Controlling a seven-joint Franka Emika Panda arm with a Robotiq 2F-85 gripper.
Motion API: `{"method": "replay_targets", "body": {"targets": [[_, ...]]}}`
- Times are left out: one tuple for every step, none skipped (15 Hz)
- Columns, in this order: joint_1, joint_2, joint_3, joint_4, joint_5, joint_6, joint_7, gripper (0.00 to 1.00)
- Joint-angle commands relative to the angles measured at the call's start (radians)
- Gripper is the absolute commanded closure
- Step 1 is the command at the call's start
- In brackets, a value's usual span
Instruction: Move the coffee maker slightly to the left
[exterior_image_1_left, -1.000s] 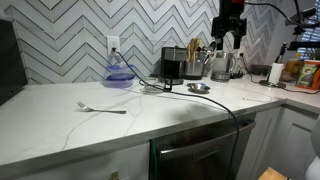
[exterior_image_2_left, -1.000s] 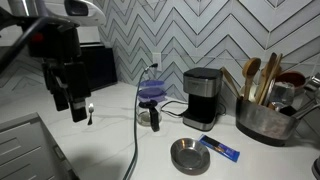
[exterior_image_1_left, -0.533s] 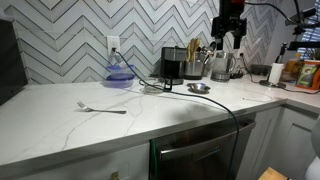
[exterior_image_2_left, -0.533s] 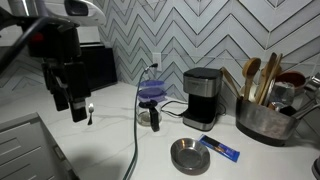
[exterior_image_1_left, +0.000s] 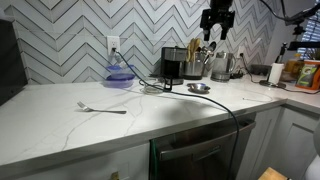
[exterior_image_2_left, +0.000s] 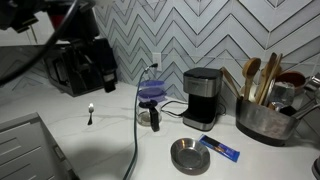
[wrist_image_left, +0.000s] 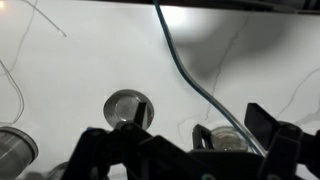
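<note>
Starting at the left of the tabletop (exterior_image_1_left: 50, 115) in an exterior view, a fork (exterior_image_1_left: 101, 107) lies alone on the marble. Next comes a stack of purple plastic containers under the wall outlet. Near that is the coffee maker (exterior_image_1_left: 173, 64), upright against the backsplash, with the utensil crock (exterior_image_1_left: 195, 60) close on its other side. My hand (exterior_image_1_left: 217, 32) hangs high above the crock and kettle, well clear of everything, its fingers spread and holding nothing.

In the wrist view I look down on a small steel dish (wrist_image_left: 129, 108) and a dark cable (wrist_image_left: 185, 70), not on the machine. So I judge I'm not yet lined up.

To do this well, I'd come across over the coffee maker before descending. I'd then drop into the narrow gap on the crock side without clipping the utensils.

I'd make contact low on the black body, so it slides rather than tips. One short, slow nudge should do, since only a slight shift is asked. If the travel runs toward the stack of containers, I'd stop well short of it. The machine's cord may drag, so I'd watch for twisting.
</note>
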Motion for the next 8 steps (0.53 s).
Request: {"method": "replay_targets", "body": {"targets": [[0.011,0.176,-0.017,0.219,0.086,0.009,0.070,0.00],[0.009,0.231,-0.021,0.291,0.125,0.008,0.102,0.00],[0.006,0.275,-0.021,0.349,0.159,0.006,0.138,0.00],[-0.001,0.323,-0.018,0.409,0.180,0.018,0.184,0.00],[-0.007,0.367,-0.016,0.469,0.193,0.035,0.225,0.00],[-0.013,0.419,-0.013,0.530,0.197,0.058,0.269,0.00],[-0.017,0.469,-0.009,0.590,0.189,0.082,0.317,0.00],[-0.022,0.516,-0.007,0.647,0.172,0.099,0.366,0.00]]}}
